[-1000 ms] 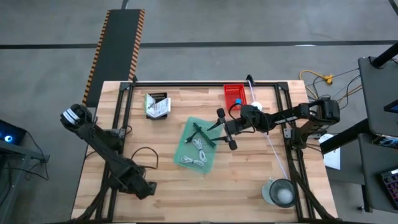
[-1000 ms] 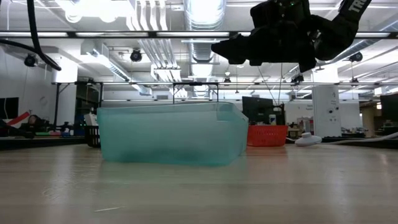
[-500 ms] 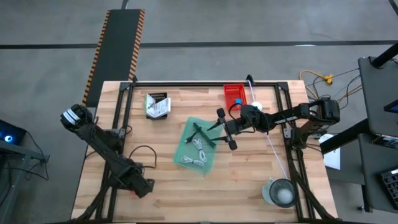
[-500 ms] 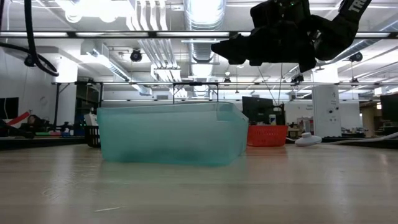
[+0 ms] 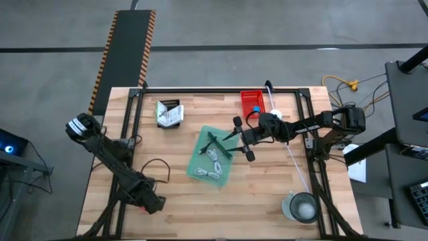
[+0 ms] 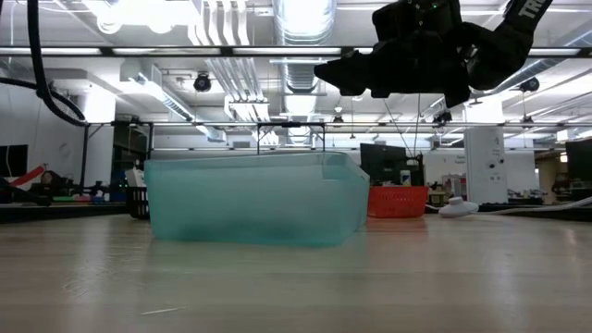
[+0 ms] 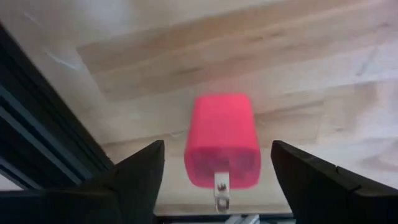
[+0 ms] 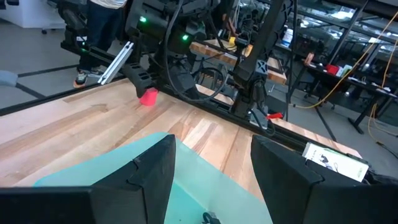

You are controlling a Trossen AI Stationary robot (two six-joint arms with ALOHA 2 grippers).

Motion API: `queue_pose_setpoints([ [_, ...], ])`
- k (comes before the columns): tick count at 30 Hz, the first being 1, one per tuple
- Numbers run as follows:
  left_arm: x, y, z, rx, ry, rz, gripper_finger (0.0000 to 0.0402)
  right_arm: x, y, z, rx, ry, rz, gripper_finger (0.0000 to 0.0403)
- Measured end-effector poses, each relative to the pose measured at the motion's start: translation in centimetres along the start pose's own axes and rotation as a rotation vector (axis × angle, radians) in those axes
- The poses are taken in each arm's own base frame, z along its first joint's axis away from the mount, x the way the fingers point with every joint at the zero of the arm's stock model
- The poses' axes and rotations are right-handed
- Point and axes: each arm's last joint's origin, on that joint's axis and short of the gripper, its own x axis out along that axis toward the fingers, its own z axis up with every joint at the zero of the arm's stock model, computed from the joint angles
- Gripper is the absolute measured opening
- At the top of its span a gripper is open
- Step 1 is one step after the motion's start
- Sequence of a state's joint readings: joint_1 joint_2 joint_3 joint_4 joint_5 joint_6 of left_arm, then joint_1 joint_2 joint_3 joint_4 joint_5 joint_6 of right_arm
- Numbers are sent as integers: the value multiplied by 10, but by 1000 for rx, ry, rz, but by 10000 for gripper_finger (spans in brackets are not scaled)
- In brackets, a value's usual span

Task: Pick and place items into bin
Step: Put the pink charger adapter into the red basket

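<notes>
My left gripper (image 7: 217,149) is open at the table's near left corner (image 5: 148,202). Its fingers stand on either side of a pink block (image 7: 222,139) with a metal prong. The block lies flat on the wood, and a gap shows on each side of it. My right gripper (image 5: 241,138) hangs open above the right rim of the teal bin (image 5: 214,158), also (image 8: 211,163). White coiled cables (image 5: 211,169) and a dark pen-like tool (image 5: 217,144) lie in the bin. White printed packets (image 5: 169,112) rest in a black basket at far left.
A red basket (image 5: 253,102) stands at the far edge and a clear cup (image 5: 301,206) at the near right corner. Black frame rails (image 5: 127,134) run along the table's sides, close to my left gripper. Bare wood (image 5: 267,194) lies between the bin and the cup.
My left gripper has shifted a little toward the table's left edge, and the pink block now shows at its tip in the high view. My right arm has kept still.
</notes>
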State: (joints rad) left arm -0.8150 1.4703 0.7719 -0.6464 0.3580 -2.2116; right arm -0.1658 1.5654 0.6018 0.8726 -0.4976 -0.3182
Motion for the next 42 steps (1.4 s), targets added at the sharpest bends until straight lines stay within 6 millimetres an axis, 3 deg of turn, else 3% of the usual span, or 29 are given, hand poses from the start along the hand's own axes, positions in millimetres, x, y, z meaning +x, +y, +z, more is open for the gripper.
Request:
queue_pose_setpoints([
  [6, 6, 4, 6, 45, -10, 12, 203, 0, 0, 0, 0, 0, 0, 194],
  [9, 7, 1, 5, 218, 17, -17, 144, 0, 0, 0, 1, 0, 0, 194],
  [12, 6, -8, -1, 436, 20, -139, 137, 0, 0, 0, 3, 0, 0, 194],
  [16, -6, -18, -7, 667, -132, -351, 137, 0, 0, 0, 3, 0, 0, 194],
  [19, -21, -20, -8, 797, -316, -492, 137, 0, 0, 0, 4, 0, 0, 194],
  [23, -49, -22, -10, 1023, -729, -657, 137, 0, 0, 0, 8, 0, 0, 194],
  [26, -66, -22, -9, 1163, -1030, -667, 137, 0, 0, 0, 10, -2, 2, 194],
  [29, -78, -21, -2, 1210, -1200, -620, 137, 2, 5, 2, -14, -8, 24, 194],
  [33, -87, -21, 18, 1175, -1273, -571, 137, 10, 18, 8, -185, -36, 76, 194],
  [39, -90, -20, 48, 1126, -1292, -577, 137, 24, 49, 18, -652, -86, 123, 194],
  [42, -91, -25, 56, 1172, -1302, -638, 137, 31, 60, 20, -739, -33, 56, 194],
])
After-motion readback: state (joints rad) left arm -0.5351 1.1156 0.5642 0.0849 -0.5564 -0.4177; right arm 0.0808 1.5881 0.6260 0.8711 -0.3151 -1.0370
